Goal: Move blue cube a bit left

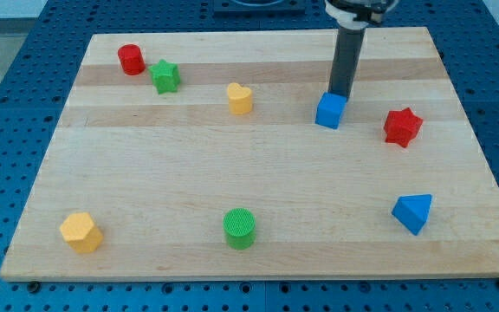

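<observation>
The blue cube (330,111) sits on the wooden board (258,173) at the upper right of the middle. My tip (340,94) comes down from the view's top and stands just behind the cube's upper right edge, touching or nearly touching it. The rod's lower end is partly hidden by the cube.
A red star block (402,126) lies right of the cube. A yellow heart block (240,99) lies to its left. A green star (165,76) and red cylinder (130,59) are at upper left. A yellow hexagon (81,231), green cylinder (240,228) and blue triangle (413,212) lie along the bottom.
</observation>
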### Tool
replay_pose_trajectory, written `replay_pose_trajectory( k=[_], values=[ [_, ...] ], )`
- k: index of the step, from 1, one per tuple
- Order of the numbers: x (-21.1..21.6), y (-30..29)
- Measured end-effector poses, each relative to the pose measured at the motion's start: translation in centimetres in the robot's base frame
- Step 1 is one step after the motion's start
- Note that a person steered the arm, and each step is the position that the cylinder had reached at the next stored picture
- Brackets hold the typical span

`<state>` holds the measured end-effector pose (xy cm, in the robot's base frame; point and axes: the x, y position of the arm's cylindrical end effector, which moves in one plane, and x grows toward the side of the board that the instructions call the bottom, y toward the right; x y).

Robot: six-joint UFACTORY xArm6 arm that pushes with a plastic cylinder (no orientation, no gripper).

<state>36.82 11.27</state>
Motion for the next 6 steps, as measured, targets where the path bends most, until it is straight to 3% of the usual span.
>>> replay_pose_trajectory(
  k=[1,2,3,5,6],
  values=[
    [0.6,-4.5],
    [1.5,1.8],
    [3.2,2.5],
    [4.1,-7.2],
    [4.7,-0.8]
  ],
)
